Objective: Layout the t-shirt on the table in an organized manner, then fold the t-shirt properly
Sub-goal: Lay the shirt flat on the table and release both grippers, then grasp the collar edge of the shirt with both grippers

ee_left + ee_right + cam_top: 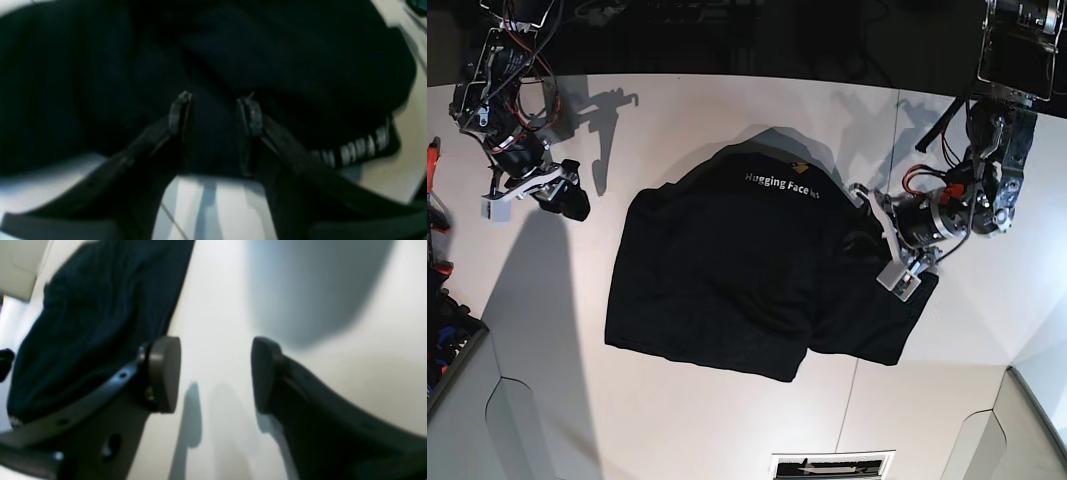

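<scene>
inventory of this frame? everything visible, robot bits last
t-shirt: one, black with white lettering and a small orange patch near the far edge, spread partly folded mid-table
table: one, white, thin dark seam on the side of the left arm
grey angled panels: two, at the near corners
vent-like slot: one, dark, near table edge
left gripper: one, dark, fingers apart over the shirt's edge; whether cloth is pinched is unclear
right gripper: one, fingers open, empty, over bare table beside the shirt
arms: two, black with red wiring, one at each side of the base view
</scene>
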`<state>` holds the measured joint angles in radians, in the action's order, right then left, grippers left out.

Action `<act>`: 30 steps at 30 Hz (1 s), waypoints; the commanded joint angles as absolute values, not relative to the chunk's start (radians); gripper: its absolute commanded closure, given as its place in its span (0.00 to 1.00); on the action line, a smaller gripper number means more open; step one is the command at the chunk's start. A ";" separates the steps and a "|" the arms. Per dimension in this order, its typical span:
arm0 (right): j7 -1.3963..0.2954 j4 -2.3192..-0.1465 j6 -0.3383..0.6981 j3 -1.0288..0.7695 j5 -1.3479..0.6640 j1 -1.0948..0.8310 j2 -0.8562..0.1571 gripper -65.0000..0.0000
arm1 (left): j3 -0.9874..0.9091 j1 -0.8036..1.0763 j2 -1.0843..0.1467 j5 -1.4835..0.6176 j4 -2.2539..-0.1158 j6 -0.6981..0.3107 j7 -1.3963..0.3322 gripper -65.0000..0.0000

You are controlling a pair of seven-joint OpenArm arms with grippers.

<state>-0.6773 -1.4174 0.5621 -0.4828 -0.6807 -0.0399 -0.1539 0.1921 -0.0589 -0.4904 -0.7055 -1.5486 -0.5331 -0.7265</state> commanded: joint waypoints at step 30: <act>-0.727 -1.607 0.577 -0.180 -0.714 -0.112 -0.025 0.49 | 0.094 0.255 -0.335 -0.580 -1.706 -0.564 -0.569 0.63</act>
<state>-0.7456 -1.5898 0.5652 -0.1841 -0.6876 -0.1246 -0.0223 0.0994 0.2623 -0.3290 -0.5636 -1.6924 -0.5575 -0.5903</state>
